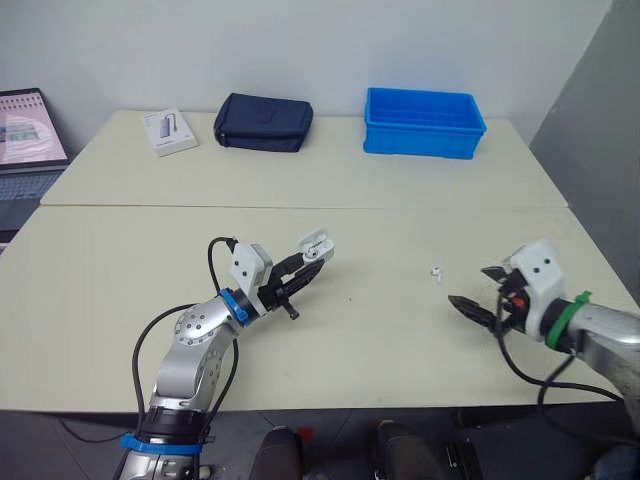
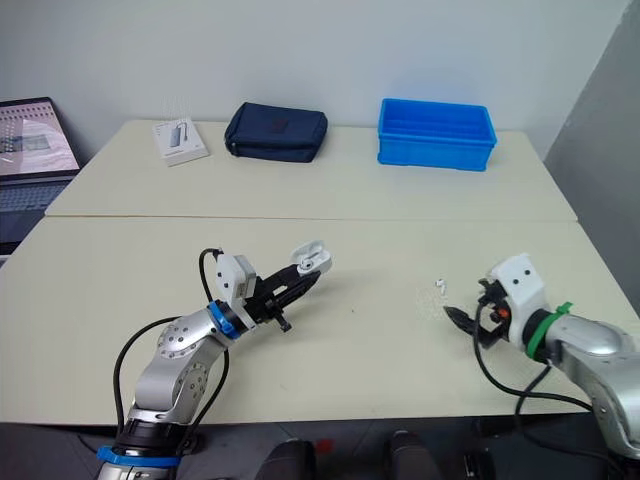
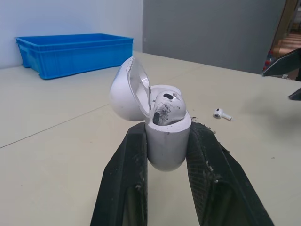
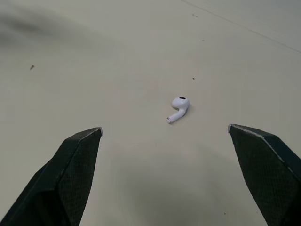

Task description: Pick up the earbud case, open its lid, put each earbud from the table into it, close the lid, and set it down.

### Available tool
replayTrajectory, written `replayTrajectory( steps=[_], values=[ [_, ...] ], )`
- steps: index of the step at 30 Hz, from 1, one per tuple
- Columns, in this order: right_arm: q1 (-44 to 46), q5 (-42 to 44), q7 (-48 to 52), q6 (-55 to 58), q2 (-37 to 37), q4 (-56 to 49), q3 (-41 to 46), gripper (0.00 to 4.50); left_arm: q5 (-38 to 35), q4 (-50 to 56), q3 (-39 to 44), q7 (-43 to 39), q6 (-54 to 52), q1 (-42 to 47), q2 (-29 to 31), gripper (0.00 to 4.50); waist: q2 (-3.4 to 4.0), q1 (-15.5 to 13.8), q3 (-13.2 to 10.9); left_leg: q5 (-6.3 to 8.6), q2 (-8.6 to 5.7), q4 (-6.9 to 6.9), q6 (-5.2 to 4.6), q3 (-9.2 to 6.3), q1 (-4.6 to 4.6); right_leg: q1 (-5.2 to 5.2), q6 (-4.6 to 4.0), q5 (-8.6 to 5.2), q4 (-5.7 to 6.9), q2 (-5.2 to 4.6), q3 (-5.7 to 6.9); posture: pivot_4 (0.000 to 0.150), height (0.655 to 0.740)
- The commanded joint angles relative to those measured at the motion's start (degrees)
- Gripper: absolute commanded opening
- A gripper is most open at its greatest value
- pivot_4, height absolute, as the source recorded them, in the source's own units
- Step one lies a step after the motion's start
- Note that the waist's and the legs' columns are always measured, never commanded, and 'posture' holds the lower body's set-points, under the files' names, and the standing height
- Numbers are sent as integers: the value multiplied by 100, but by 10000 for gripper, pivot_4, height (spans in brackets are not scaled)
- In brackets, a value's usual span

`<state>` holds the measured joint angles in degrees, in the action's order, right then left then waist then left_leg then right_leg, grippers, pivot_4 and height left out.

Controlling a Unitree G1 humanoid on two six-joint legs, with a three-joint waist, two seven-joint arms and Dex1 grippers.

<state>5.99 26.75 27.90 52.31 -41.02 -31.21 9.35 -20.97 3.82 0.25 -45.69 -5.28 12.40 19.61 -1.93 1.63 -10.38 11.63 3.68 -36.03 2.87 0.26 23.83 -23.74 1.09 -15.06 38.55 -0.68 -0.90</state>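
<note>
Inspecting the left gripper (image 1: 305, 266), we find its two black fingers clamped on the body of the earbud case (image 3: 167, 146), which is held clear of the table (image 1: 400, 340) near the front middle. The lid (image 3: 127, 92) stands swung back on its hinge, so we judge the pick-up and opening steps complete. One earbud (image 3: 167, 106) sits in the case; from this angle it appears to be seated, though we cannot confirm that it is fully home.

The second earbud (image 4: 178, 108) lies on the bare table to the right of the case and well apart from it. The right gripper (image 4: 164, 128) hovers near it with its fingers spread wide and nothing between them. In the right wrist view the earbud lies ahead of the gap, roughly centred.

Our assessment is that the step in hand is fetching the second earbud. The next move calls for the right gripper to advance and lower until the earbud lies between the fingertips, then close on it. The piece is small, rounded and low on the surface, so it could slip or be pushed aside by an off-centre grip. Insertion, closing the lid and setting the case down remain outstanding.
</note>
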Motion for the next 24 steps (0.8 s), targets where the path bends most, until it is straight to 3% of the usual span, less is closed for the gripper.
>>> replayTrajectory(
  steps=[1, 6, 13, 17, 24],
  values=[
    [603, -613, -766, -375, 691, 778, -493, 45000, 18, 120, -31, -3, 115, 56, 6, 7627, 0, 20, 0, 0, 0, 0, 0, 0, -2, 0, 0, 1, 1, 0, -1, 1500, 7400],
    [1179, -1377, -1335, -1075, 1487, 1974, -1002, 45000, 33, 134, -63, 13, 100, 58, -11, 7627, 3, 7, 0, 0, -1, 2, 0, 0, 4, -7, 0, 3, 5, 2, -3, 1500, 7400],
    [1168, -1791, -1606, -1313, 1899, 2468, -1119, 45000, 40, 195, -71, 45, 90, -6, -12, 7627, 4, -8, 1, 0, 1, 6, -1, 4, 6, -7, 3, 1, 0, 2, -4, 1500, 7400],
    [1031, -1733, -1682, -976, 2056, 2160, -1038, 35955, 39, 234, -73, 72, 82, -50, -20, 7627, 4, -12, 2, -1, 1, 0, 0, 0, -3, -2, 2, 2, 17, 2, -2, 1500, 7400],
    [930, -1656, -1717, -554, 2187, 1701, -921, 10118, 25, 270, -88, 101, 36, -46, -14, 7627, 5, -15, 2, -1, 1, 0, -1, 0, 1, -2, 2, 2, 12, 1, -2, 1500, 7400]
  ],
)
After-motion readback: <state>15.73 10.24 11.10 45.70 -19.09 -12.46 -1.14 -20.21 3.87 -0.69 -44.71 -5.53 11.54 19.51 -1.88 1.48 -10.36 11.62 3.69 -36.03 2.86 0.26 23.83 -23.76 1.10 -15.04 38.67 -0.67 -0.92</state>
